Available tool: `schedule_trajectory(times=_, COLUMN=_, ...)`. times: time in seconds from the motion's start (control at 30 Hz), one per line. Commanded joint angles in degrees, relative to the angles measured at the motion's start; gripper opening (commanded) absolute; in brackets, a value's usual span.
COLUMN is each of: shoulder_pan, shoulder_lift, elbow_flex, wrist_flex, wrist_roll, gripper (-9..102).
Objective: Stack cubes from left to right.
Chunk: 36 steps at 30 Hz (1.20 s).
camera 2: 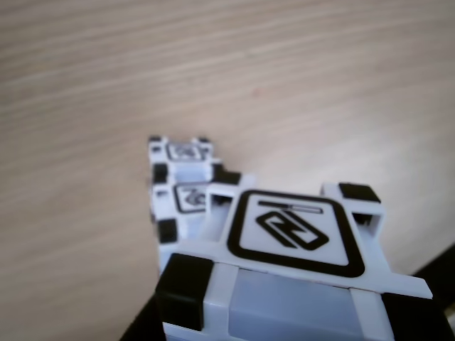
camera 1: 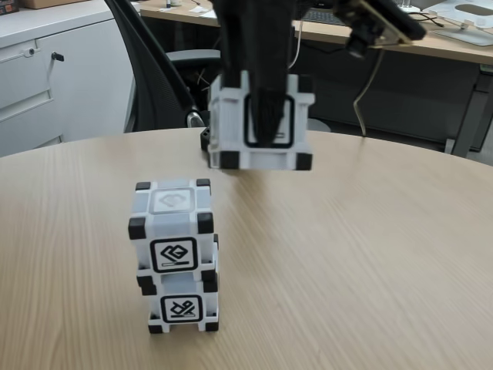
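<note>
Even, soft indoor light fills the fixed view, with the table (camera 1: 370,254) bright and free of glare. The stack (camera 1: 174,254) casts only a faint shadow at its base. The raised cube (camera 1: 262,123) is slightly blurred there. In the other view the near cube (camera 2: 291,270) is soft (too close for focus), and the wood grain smears toward the edges.

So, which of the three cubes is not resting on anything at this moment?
The cube in the air, which the gripper holds above the table. The other two form a stack: the top cube sits on the bottom cube.
</note>
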Motion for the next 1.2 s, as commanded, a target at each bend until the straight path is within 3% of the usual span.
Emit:
schedule_trajectory(times=0.0, shoulder_pan=0.70, shoulder_lift=2.64, elbow_flex=-1.49, wrist_flex=-0.35, wrist_roll=-0.62, gripper=0)
schedule_trajectory(times=1.17, shoulder_pan=13.80, shoulder_lift=1.76, elbow_flex=-1.58, wrist_flex=-0.53, wrist_roll=-5.27, gripper=0)
